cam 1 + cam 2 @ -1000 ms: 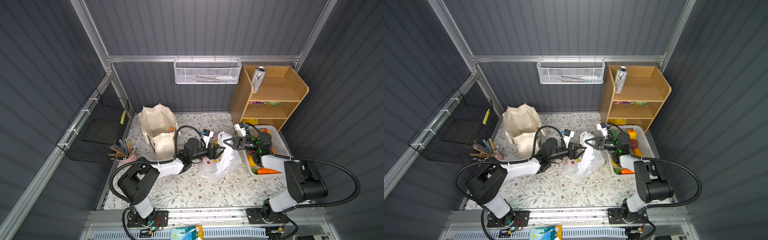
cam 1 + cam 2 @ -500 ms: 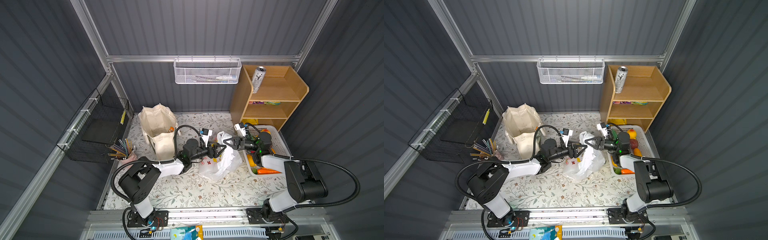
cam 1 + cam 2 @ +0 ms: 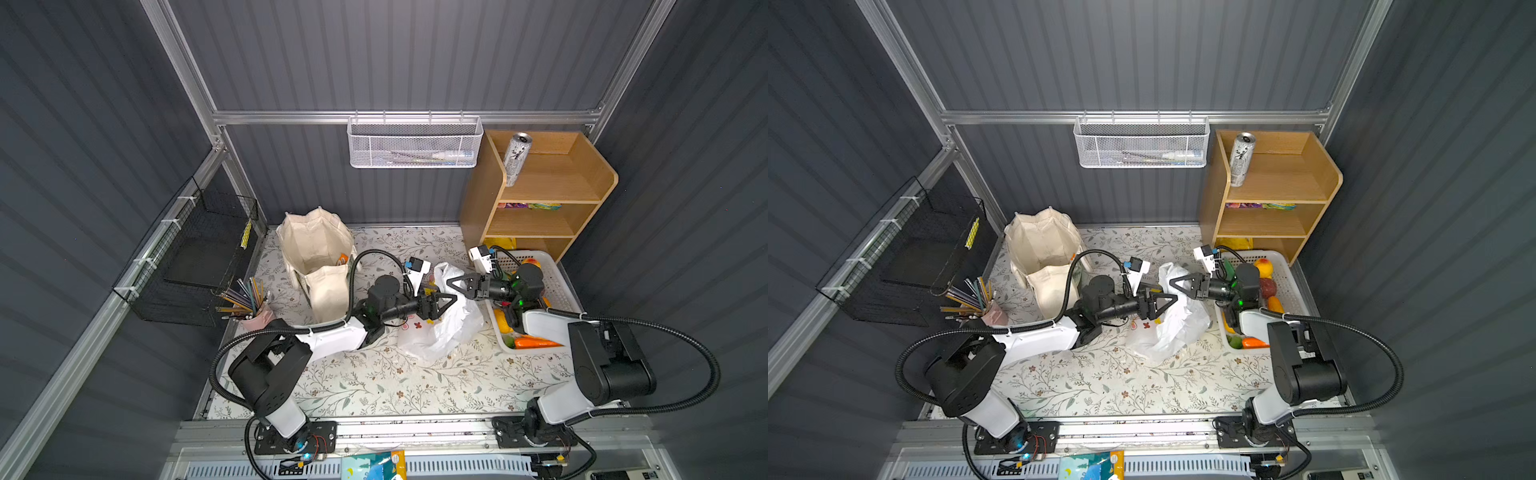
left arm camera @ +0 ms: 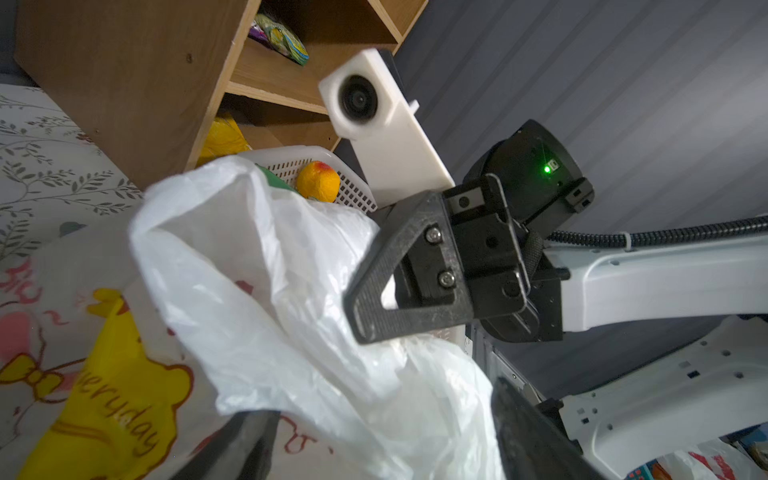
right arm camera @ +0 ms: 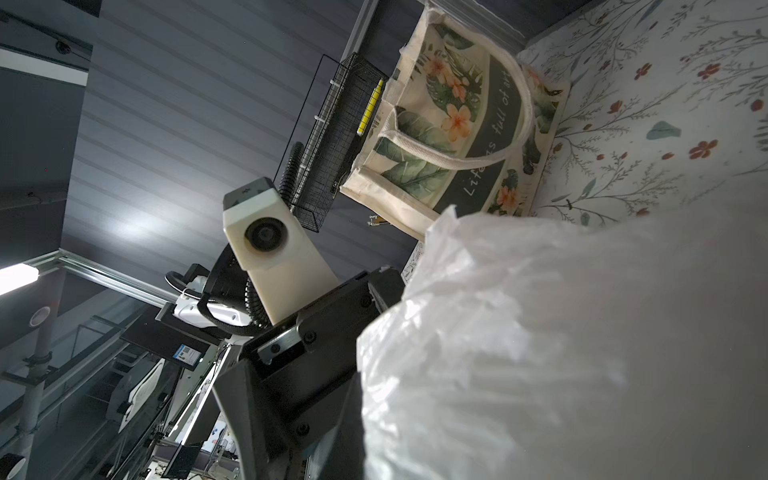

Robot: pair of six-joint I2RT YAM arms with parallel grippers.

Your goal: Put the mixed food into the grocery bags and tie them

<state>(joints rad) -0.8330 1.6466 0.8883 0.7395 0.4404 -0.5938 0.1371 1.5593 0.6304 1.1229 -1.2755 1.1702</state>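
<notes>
2 bags on the bench (image 3: 395, 382): 1 plastic bag (image 3: 449, 332) at centre, 1 canvas tote (image 3: 316, 245) far left; plastic bag is thin crinkled white film with yellow and pink cartoon print, slumped, top edge drawn up toward the right pincer (image 3: 451, 284); right pincer is closed tight, clamped on that film; left pincer (image 3: 451, 300) has its fingers apart, film lying loose between them; canvas tote is cream woven cloth, leaf-and-flower print on one side, upright, mouth up, 1 orange item (image 3: 343, 258) visible inside; 1 can (image 3: 515, 160), smooth silver cylinder, upright on the top shelf of the wooden shelf unit (image 3: 478, 199); snack packets (image 3: 528, 205) flat on the middle shelf, count unclear; 1 carrot (image 3: 534, 343) lies flat in the white slotted basket (image 3: 552, 274), long axis across the top view, tip to the right
</notes>
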